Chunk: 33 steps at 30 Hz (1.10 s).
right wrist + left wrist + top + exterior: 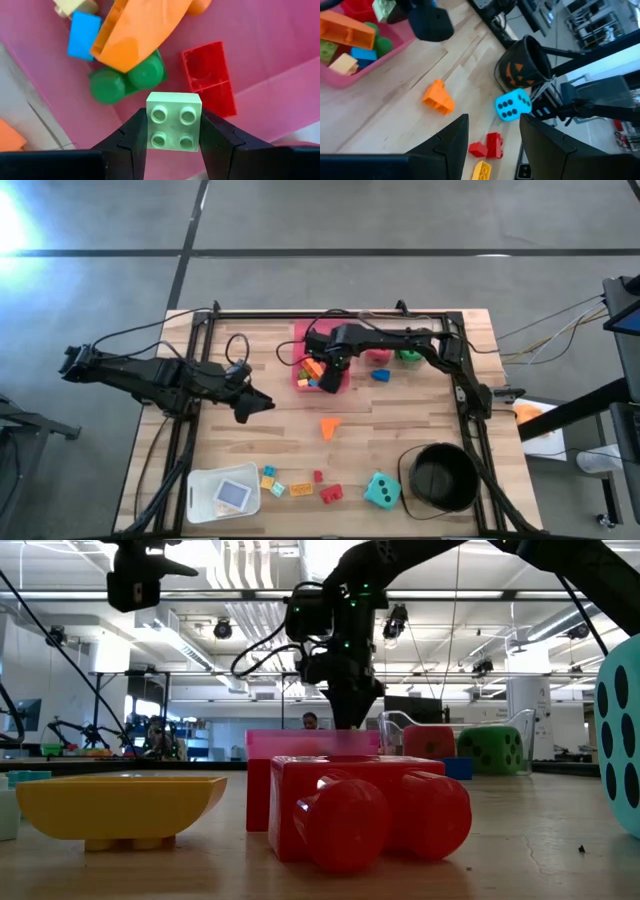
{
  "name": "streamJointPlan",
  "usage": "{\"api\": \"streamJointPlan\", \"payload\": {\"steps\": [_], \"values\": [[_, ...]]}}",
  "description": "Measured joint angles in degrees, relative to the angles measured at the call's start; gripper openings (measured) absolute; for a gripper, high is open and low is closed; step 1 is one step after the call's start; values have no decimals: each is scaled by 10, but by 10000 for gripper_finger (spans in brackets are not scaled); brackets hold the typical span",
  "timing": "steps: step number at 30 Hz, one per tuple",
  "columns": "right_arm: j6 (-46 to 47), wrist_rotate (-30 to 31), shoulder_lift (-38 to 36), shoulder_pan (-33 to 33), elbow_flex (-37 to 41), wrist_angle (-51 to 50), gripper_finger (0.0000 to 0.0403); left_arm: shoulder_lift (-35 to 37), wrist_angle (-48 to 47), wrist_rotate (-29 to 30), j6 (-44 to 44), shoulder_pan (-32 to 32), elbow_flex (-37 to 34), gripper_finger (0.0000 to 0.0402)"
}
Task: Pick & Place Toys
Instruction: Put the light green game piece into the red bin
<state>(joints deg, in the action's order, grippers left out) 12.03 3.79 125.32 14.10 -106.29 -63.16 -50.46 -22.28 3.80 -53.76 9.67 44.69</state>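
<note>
Over the pink tray (280,60), my right gripper (174,131) clamps a pale green brick (174,121), left gripper (492,131) agape and empty, while the teal die (381,489) and scattered bricks await.

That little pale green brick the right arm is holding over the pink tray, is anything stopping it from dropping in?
Nothing visible blocks it. The right end effector holds the pale green brick above bare floor of the pink tray, between a green brick and a red brick.

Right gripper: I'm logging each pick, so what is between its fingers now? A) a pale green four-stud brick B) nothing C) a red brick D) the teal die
A: in the right wrist view, the right gripper clamps a pale green four-stud brick above the pink tray.
</note>
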Motion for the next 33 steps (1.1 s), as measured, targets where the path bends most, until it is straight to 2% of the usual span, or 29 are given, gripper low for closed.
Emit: {"api": "streamJointPlan", "payload": {"steps": [14,33], "values": [[8,-24,0,-4,50,36,130,0,2,-4,0,0,0,181],[8,-24,0,-7,53,39,136,0,2,-4,-2,0,0,181]]}}
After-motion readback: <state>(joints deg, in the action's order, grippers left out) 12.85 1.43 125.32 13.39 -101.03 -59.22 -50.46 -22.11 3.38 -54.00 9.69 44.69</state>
